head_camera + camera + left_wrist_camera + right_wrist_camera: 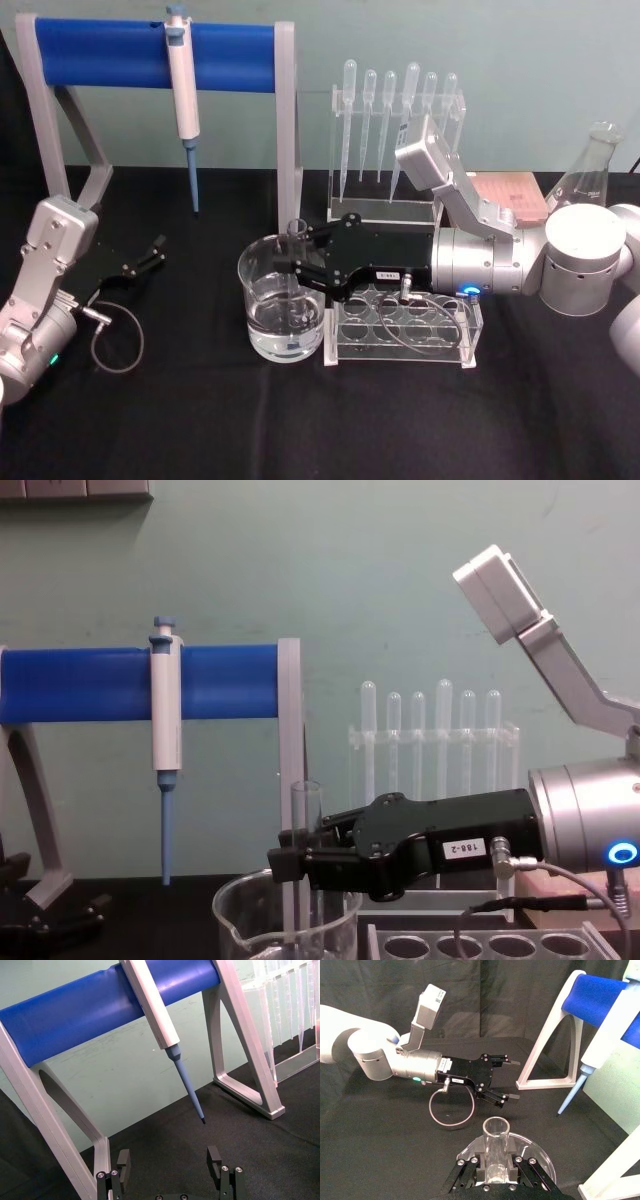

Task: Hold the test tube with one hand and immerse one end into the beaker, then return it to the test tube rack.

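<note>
Above the black tabletop (200, 420), over the wide clear glass beaker (255, 300), the black two-fingered right gripper (297, 262) is clamping the long clear glass test tube (296, 233) upright, its lower end dipping inside. The left gripper (145, 258) is lying spread apart at the left.

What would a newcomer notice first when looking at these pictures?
First, the black right gripper at the centre, shut on a clear glass test tube that stands upright with its lower end in the wide glass beaker holding water. Next, the thick blue bar at the back left, with a white-and-blue micropipette hanging from it. The left gripper is open, low over the black table at the left.
</note>
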Controlling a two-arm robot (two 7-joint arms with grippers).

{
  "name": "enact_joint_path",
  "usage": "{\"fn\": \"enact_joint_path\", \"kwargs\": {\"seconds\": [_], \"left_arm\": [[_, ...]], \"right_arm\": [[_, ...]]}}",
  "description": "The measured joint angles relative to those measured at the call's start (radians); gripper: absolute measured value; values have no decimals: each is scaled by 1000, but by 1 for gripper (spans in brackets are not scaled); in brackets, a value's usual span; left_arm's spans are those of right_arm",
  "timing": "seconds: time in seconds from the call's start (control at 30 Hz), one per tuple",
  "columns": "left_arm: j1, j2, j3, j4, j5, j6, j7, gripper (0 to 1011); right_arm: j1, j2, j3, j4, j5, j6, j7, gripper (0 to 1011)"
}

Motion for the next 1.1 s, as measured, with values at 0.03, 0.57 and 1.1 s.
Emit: {"fn": "enact_joint_path", "kwargs": {"seconds": [0.03,0.57,1.1], "left_arm": [[0,0,0,0,0,0,0,1000],[0,0,0,0,0,0,0,1000],[0,0,0,0,0,0,0,1000]], "right_arm": [[0,0,0,0,0,0,0,238],[0,0,0,0,0,0,0,239],[0,0,0,0,0,0,0,239]]}}
